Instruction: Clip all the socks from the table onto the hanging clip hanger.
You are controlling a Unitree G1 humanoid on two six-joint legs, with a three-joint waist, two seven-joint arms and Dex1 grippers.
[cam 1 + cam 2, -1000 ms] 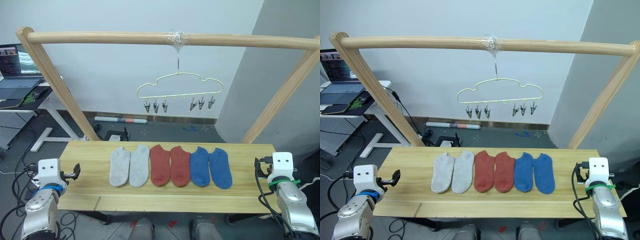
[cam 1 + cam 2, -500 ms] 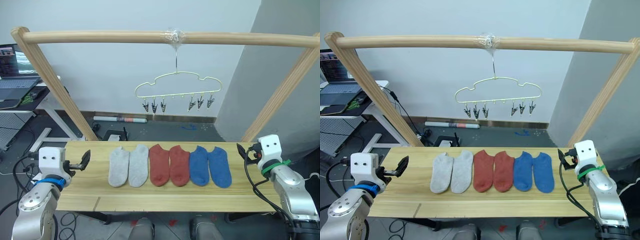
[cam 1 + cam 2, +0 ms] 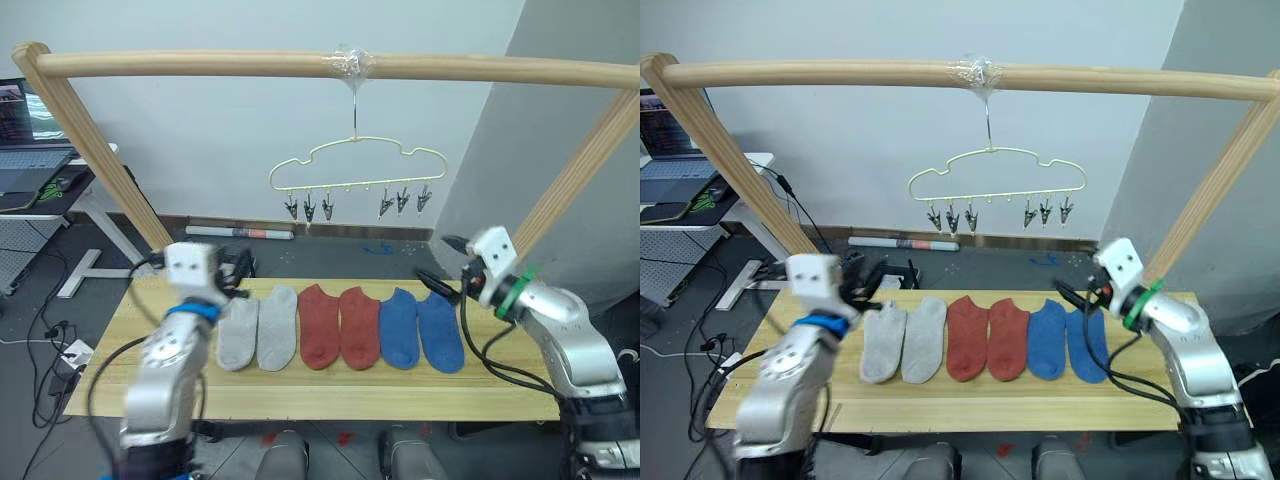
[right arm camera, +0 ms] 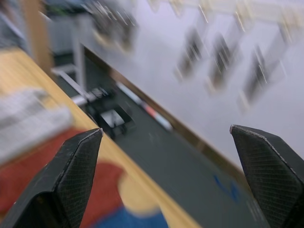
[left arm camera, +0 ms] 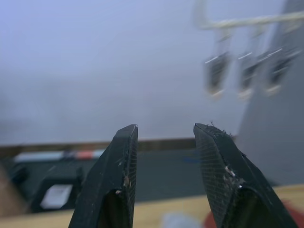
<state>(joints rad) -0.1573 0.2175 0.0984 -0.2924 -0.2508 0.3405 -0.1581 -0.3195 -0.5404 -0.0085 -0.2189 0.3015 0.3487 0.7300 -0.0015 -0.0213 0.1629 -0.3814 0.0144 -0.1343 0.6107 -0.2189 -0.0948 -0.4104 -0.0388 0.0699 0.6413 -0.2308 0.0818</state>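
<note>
Socks: six are lying flat in a row across the middle of the worktop (image 3: pixel 300 385) — two grey socks (image 3: pixel 258 328) at the 9 o'clock end, two rust red socks (image 3: pixel 339 326) in the centre, two blue socks (image 3: pixel 420 331) at the 3 o'clock end; none is being touched.
Clip hanger: the clip hanger (image 3: pixel 355 178) is hanging from the wooden rail (image 3: pixel 200 64) at 12 o'clock above the row, all its clips (image 3: pixel 308 209) empty.
Left claw: the left claw (image 3: pixel 234 283) is now hovering at the cuff of the outer grey sock, fingers (image 5: pixel 116 180) standing apart with nothing between them.
Right claw: the right claw (image 3: pixel 437 282) is hanging spread wide over the cuff of the outer blue sock, holding nothing.
Change: half a second ago both claws were over the worktop's two ends; they are now swinging inward and up to the ends of the row.
Meaning: by my reading, the reach for a first sock is beginning, likely an end one; no sock is clipped yet, so the whole job is still ahead.
Camera: the head view is also tilting a little, so the rail's small shift is not a real move.
</note>
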